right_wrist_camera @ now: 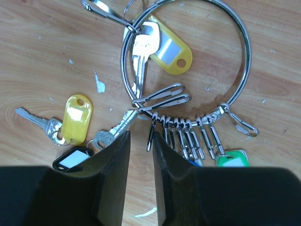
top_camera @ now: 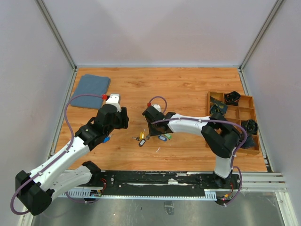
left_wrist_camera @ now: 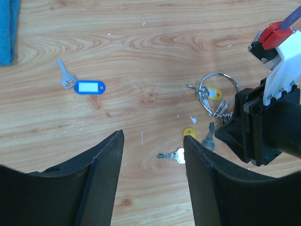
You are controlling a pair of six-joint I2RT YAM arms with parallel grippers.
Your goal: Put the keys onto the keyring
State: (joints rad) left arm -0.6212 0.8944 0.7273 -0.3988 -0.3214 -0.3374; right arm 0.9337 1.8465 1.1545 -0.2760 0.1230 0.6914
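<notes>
Keyring (right_wrist_camera: 247, 56): flat on the wood surface (top_camera: 188, 89), at 12 o'clock of the right end effector (right_wrist_camera: 141, 139); carries a yellow-tagged key (right_wrist_camera: 169, 49) and a row of clips (right_wrist_camera: 188, 134).
Right end effector: fingers a narrow gap apart; cannot tell whether anything is gripped.
Left end effector (left_wrist_camera: 153, 141): fingers wide apart, empty.
Blue-tagged key (left_wrist_camera: 89, 87): loose, at its 10 o'clock.

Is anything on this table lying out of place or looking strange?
One key with a blue tag lies alone, far from the ring and other keys. Small white flecks lie among those.
</notes>
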